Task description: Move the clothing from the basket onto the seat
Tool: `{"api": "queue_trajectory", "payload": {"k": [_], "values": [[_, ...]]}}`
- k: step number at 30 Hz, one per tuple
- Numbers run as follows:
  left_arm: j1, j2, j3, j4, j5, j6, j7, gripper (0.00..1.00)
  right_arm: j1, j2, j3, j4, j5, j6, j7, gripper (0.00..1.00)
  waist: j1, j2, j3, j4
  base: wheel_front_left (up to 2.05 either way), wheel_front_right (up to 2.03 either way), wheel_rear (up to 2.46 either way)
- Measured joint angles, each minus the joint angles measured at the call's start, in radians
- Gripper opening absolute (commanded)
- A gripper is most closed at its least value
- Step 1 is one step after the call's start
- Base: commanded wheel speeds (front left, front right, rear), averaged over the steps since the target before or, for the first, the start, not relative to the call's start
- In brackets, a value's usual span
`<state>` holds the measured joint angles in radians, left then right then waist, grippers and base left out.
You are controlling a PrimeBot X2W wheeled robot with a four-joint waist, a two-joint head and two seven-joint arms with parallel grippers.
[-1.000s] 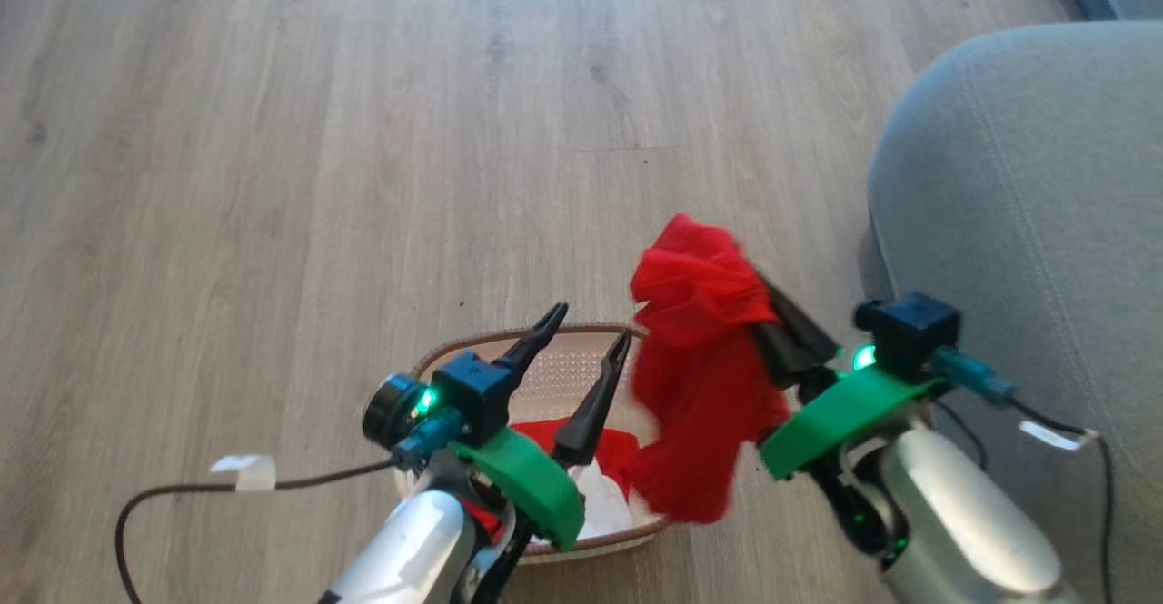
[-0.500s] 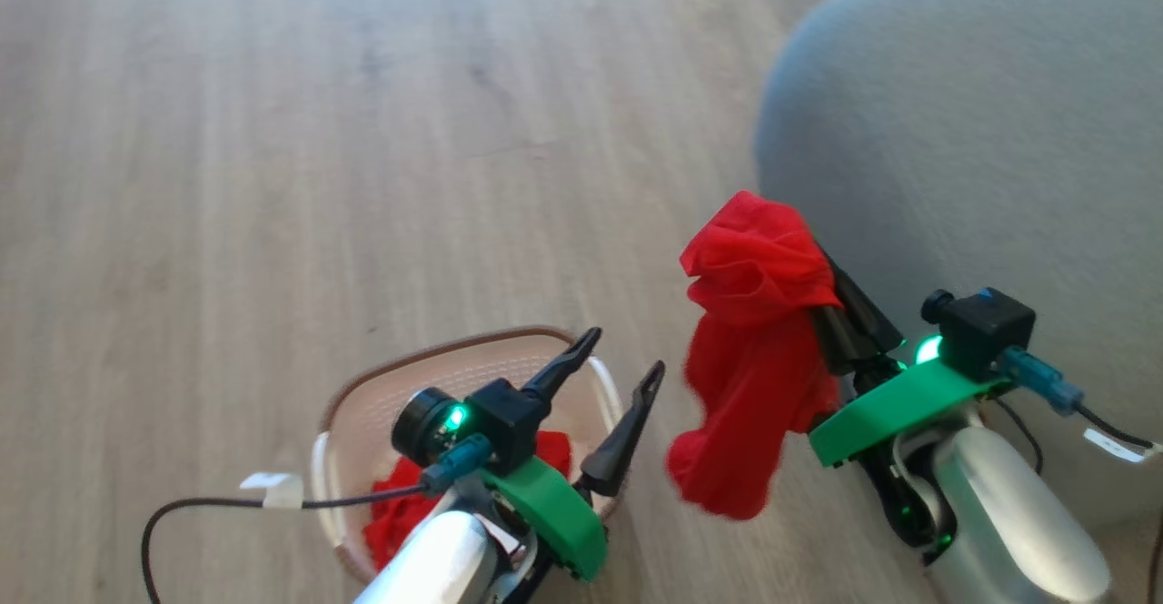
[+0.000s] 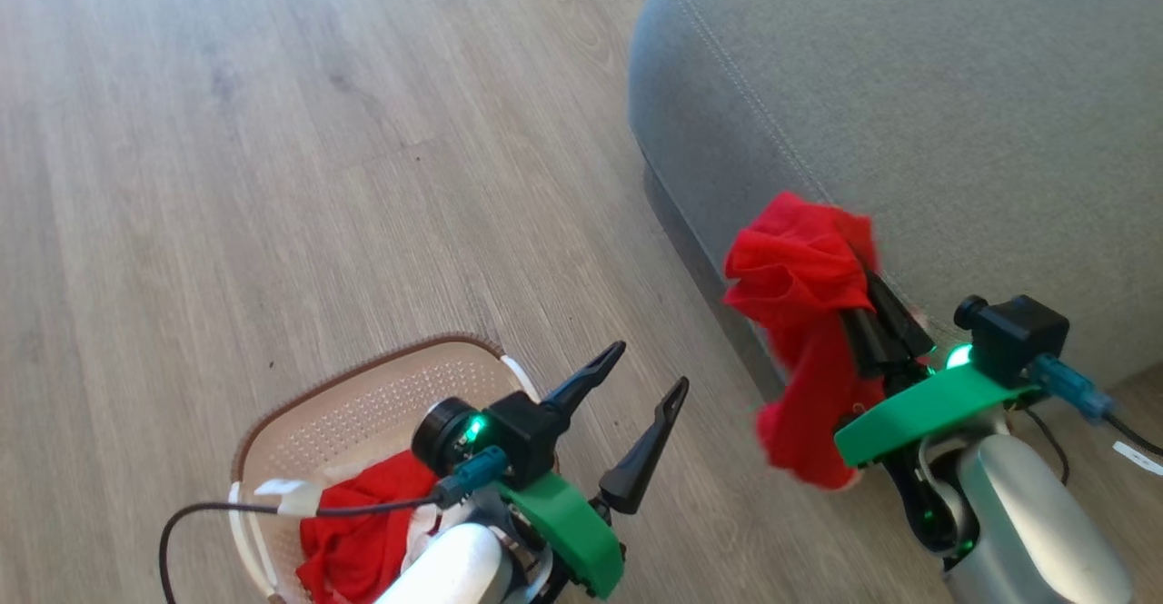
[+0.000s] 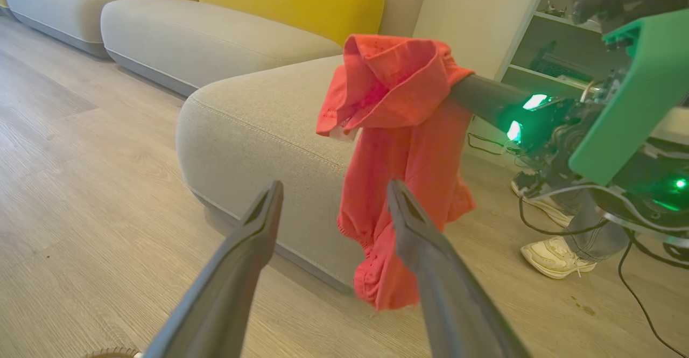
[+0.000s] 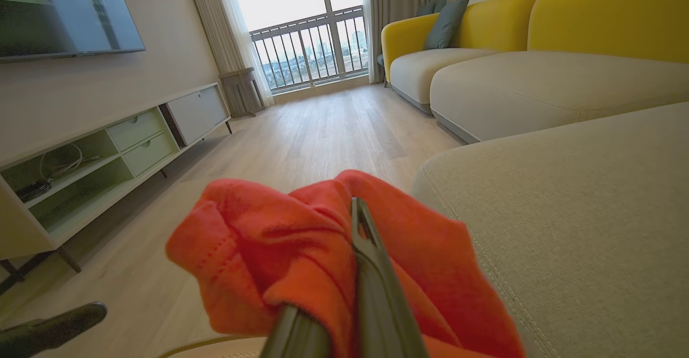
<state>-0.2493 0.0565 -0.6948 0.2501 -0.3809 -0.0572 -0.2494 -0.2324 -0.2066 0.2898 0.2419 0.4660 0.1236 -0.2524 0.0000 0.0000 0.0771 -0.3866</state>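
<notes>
As my right pincer holds clothing clamped — left pincer agape — next comes lifting it onto the seat, one o'clock.

Head view: high, looking steeply down on the pale wood-plank floor. Left wrist view: low, facing the large grey stitched fabric seat cushion side-on. Right wrist view: close, along its edge. All three share the cushion and the bright red fabric garment.

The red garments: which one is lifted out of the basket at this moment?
The red garment clamped in the right gripper, hanging beside the seat; the other garment lies in the basket.
</notes>
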Motion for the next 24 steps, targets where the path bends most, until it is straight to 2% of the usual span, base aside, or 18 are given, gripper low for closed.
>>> {"api": "queue_trajectory", "payload": {"k": [7, 11, 16, 18, 21, 24], "values": [[-0.013, 0.0, -0.011, 0.008, 0.005, 0.0, 0.0, 1.0, -0.007, 0.003, -0.042, -0.012, 0.0, 0.0, 0.0, 0.0, 0.0, 0.0, 0.053, 0.001, 0.0, 0.0, 0.0], [-0.086, 0.0, -0.01, 0.029, 0.04, -0.005, 0.0, 1.0, -0.072, 0.017, -0.145, -0.018, 0.01, 0.0, 0.0, 0.0, 0.0, 0.0, 0.122, 0.017, 0.0, 0.0, 0.0], [-0.265, 0.001, 0.01, 0.046, 0.102, -0.025, -0.001, 1.0, -0.268, 0.017, -0.232, -0.034, 0.028, 0.0, 0.0, 0.0, 0.0002, 0.0, 0.254, 0.045, 0.0, 0.0, 0.0], [-0.337, 0.005, 0.018, 0.05, 0.125, -0.029, -0.003, 1.0, -0.364, 0.016, -0.262, -0.028, 0.072, 0.0, 0.0, 0.0, 0.0003, 0.0, 0.315, 0.055, 0.0, 0.0, 0.0], [-0.424, 0.015, 0.018, 0.054, 0.149, -0.039, -0.003, 1.0, -0.516, -0.026, -0.316, 0.009, 0.108, 0.0, 0.0, 0.0, 0.0005, 0.0, 0.409, 0.072, 0.0, 0.0, 0.0], [-0.486, 0.022, 0.021, 0.054, 0.166, -0.045, -0.003, 1.0, -0.678, -0.099, -0.344, 0.097, 0.151, 0.0, 0.0, 0.0, 0.0006, -0.0001, 0.5, 0.09, 0.0, 0.0, 0.0]]}}
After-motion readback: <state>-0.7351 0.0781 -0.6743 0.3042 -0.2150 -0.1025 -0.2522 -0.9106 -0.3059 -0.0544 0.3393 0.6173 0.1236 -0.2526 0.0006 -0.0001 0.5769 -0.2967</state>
